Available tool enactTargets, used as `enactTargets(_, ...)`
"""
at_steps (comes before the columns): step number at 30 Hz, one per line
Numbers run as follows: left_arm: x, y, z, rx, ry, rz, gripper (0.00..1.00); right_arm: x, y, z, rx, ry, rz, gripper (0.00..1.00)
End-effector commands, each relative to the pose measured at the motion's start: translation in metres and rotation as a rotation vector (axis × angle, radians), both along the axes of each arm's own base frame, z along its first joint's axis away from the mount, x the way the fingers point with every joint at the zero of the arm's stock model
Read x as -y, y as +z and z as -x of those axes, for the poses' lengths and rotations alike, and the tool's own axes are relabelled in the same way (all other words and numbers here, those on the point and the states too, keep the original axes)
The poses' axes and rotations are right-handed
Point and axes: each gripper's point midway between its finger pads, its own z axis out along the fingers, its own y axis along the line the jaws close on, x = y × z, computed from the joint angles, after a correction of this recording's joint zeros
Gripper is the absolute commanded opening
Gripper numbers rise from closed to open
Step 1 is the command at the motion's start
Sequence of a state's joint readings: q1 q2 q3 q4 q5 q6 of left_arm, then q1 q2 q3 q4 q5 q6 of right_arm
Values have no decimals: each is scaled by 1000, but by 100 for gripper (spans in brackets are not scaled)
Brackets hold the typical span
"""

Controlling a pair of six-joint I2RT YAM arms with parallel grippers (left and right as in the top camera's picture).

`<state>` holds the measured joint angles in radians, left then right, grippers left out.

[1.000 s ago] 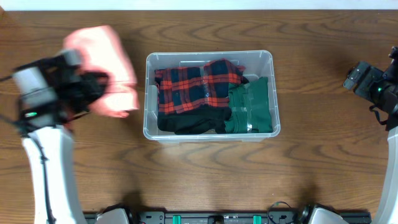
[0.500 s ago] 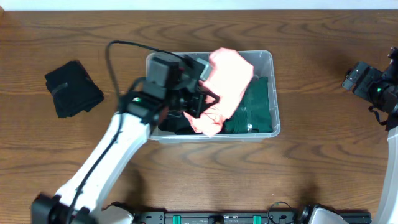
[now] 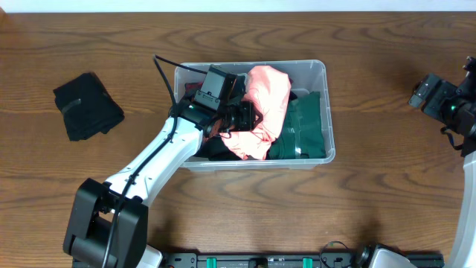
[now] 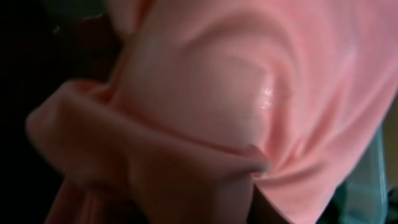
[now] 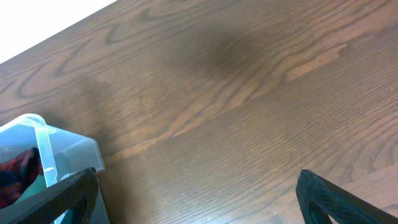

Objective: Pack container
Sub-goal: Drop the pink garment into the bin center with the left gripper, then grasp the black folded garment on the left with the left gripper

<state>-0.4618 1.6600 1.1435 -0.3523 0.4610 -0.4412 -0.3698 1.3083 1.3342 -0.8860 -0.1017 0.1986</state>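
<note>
The clear plastic container stands at the table's middle. A green garment lies in its right half; the dark and plaid clothes in its left half are mostly hidden by my left arm. My left gripper is over the container, slightly open and opening at a pink garment that drapes into the tub's middle. The pink garment fills the left wrist view and hides the fingers. My right gripper is open and empty, far right of the container. Its wrist view shows the gripper over bare wood beside the container's corner.
A folded black cloth lies on the wooden table at the far left. The left arm reaches diagonally from the front left across the container's front-left wall.
My left gripper has carried the pink garment from the table's left side rightward to over the container and lowered it into the tub. The black cloth is now uncovered. The right arm has not moved.
</note>
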Motion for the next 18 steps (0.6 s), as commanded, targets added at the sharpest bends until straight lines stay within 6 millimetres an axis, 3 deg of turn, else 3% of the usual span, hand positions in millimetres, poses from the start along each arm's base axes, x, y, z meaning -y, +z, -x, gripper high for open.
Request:
enactTargets(1, -15, 19, -19, 41, 129, -13, 48, 2, -3, 1, -3, -13, -15, 99)
enactTargets(3, -13, 47, -18, 119, 88, 11, 61, 2, -3, 1, -4, -13, -15, 99)
enactTargets(4, -15, 64, -17, 175, 72, 16, 73, 2, -3, 1, -4, -13, -15, 99)
enactTargets(5, -21, 82, -17, 237, 70, 11, 96, 2, -3, 1, -3, -13, -15, 99)
enactTargets(7, -51, 116, -20, 356, 153, -40, 98, 2, -3, 1, -3, -13, -14, 99)
enactTargets(9, -93, 141, -22, 428, 289, -106, 98, 2, -3, 1, -3, -12, -14, 99)
enactTargets(12, -174, 163, -19, 469, 522, -216, 98, 2, -3, 1, -2, -12, -14, 99)
enactTargets(14, -226, 163, -14, 446, 664, -284, 98, 2, -2, 1, -1, -12, -13, 99)
enactTargets(15, -262, 158, -10, 410, 757, -319, 98, 1, -2, 1, -1, -11, -14, 99)
enactTargets(18, -333, 137, -3, 312, 938, -383, 98, 2, -2, 1, 0, -11, -13, 99)
